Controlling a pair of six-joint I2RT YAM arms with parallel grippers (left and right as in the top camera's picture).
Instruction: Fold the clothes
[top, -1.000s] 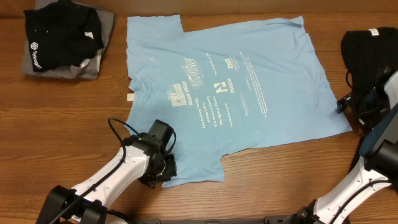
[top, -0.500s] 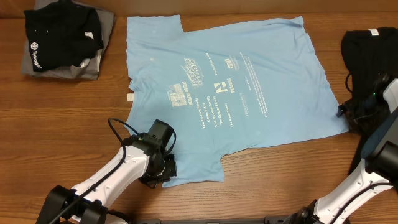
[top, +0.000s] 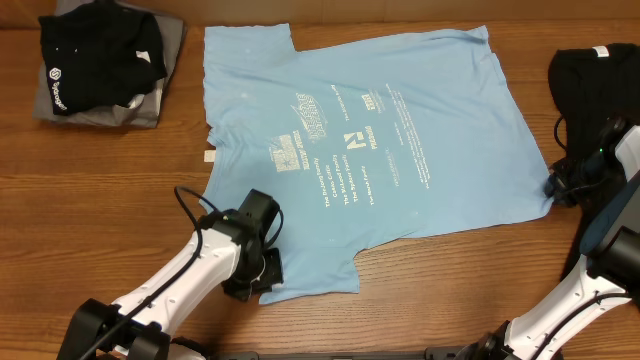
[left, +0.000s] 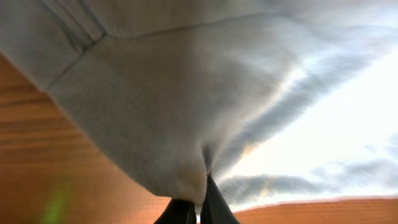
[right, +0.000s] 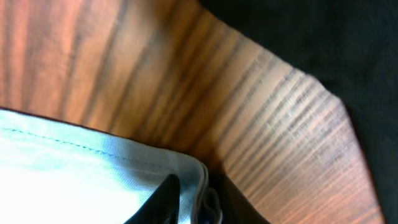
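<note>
Cloth fills the left pincer (left: 198, 210). Its two dark fingertips are pressed together with no gap between them, nipping a pucker of the light blue T-shirt (left: 186, 99). From that pinch the fabric fans up and away in a taut tent, with a stitched seam running off to one side. Bare wooden tabletop (left: 31, 168) shows beside and beneath it. In the overhead view this pincer sits on the flap of the shirt nearest the robot, which looks like a short sleeve. The rest of the shirt lies spread flat beyond it, white printed text facing up.

The right pincer (right: 198, 202) is drawn narrow. The hemmed corner of the same shirt is bunched between its two dark fingers, so it grips that corner. The shirt's stitched edge runs away from this pincer to one side, and striped wood lies just ahead of it. Just beyond that wood, on the side away from the shirt, lies a black garment (right: 323, 37). Overhead, that garment is a loose dark heap close to the right pincer and apart from the blue shirt's edge.

Far from both pincers, past the shirt's far sleeve, a folded black shirt (top: 95, 55) rests on a folded grey shirt (top: 150, 105). A small white tag (top: 209, 156) lies on the wood just beside the blue shirt's edge, between the left pincer and that stack.
</note>
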